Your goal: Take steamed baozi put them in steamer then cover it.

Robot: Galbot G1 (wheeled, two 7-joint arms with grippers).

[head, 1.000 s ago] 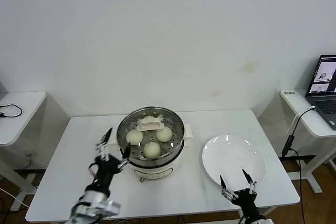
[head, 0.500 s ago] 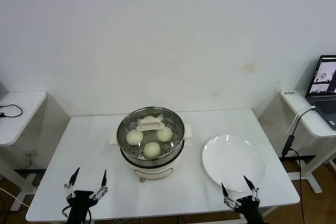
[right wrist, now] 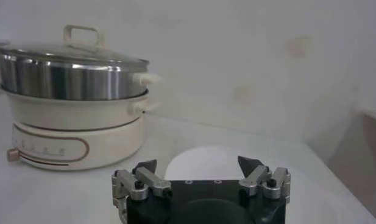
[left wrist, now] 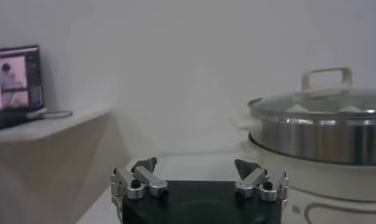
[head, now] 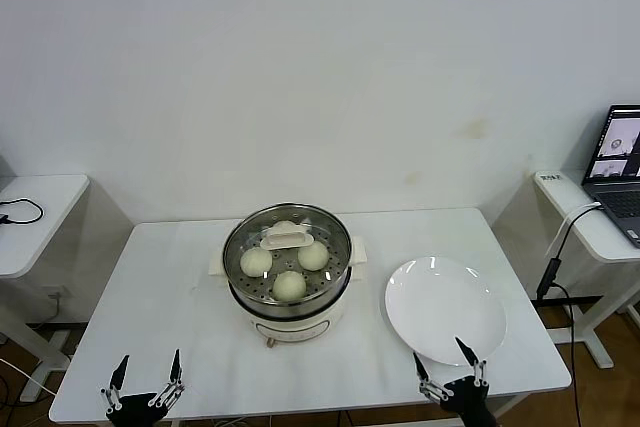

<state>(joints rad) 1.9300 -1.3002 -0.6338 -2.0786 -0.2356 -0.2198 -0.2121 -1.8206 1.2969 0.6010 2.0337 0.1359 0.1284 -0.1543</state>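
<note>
The steamer (head: 287,299), a steel pot on a white base, stands mid-table. The cover (head: 287,238), clear glass with a cream bar handle, sits on top of it. Several steamed baozi (head: 290,285) lie inside under the glass. My left gripper (head: 148,367) hangs open and empty at the table's front left edge, well clear of the pot. My right gripper (head: 442,357) is open and empty at the front right, just before the plate. The left wrist view shows open fingers (left wrist: 195,163) and the lidded steamer (left wrist: 322,137) beyond. The right wrist view shows the open gripper (right wrist: 197,162), the steamer (right wrist: 72,79) and its cover (right wrist: 72,56).
A bare white plate (head: 445,309) lies to the right of the steamer; it also shows as the plate (right wrist: 203,156) in the right wrist view. A laptop (head: 618,162) sits on a side table at the far right. Another side table (head: 35,212) stands at the left.
My left gripper has drawn back from beside the steamer down to the table's front left edge. The right gripper has shifted slightly. The lid and buns have not moved.
</note>
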